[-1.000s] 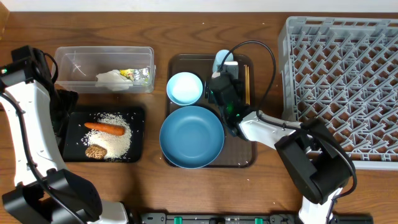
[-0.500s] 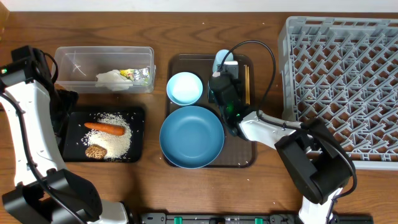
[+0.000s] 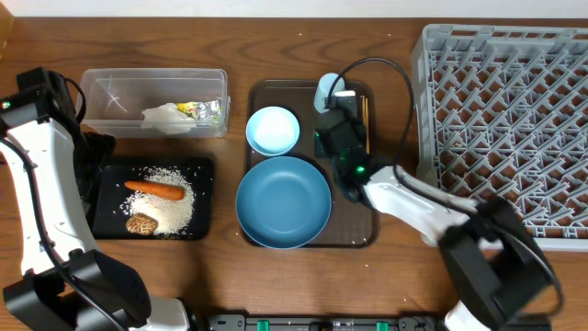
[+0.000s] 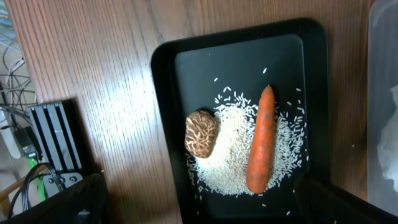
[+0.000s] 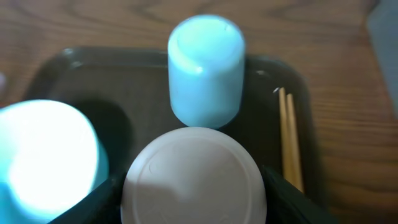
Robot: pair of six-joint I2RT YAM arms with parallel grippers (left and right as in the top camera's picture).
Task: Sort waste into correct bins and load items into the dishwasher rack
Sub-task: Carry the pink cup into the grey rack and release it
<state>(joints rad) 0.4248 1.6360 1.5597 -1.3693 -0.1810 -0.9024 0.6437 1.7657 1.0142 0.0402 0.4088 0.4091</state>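
In the right wrist view my right gripper [image 5: 194,202] is shut on the pale pinkish-white cup [image 5: 194,174], upside down, with a finger against each side. Behind it lies the light-blue cup [image 5: 205,65]; the light-blue bowl [image 5: 43,155] is to its left and the chopsticks [image 5: 290,140] to its right. From overhead the gripper [image 3: 340,129] hides that cup. The dark-blue plate [image 3: 283,201] lies nearer the front. My left gripper [image 4: 199,211] hangs open over the black tray [image 4: 165,93], which holds the carrot [image 4: 261,140], brown lump [image 4: 201,134] and rice [image 4: 227,162].
The grey dishwasher rack [image 3: 505,119] fills the right side. The brown serving tray [image 3: 358,234] carries the dishes. The clear tub [image 3: 119,92] at the back left holds the tissue [image 3: 165,117], wrapper [image 3: 188,109] and foil [image 3: 211,112].
My right gripper's jaws have closed in onto the pale cup, and the right arm's elbow has swung toward the rack. The left arm has not moved.
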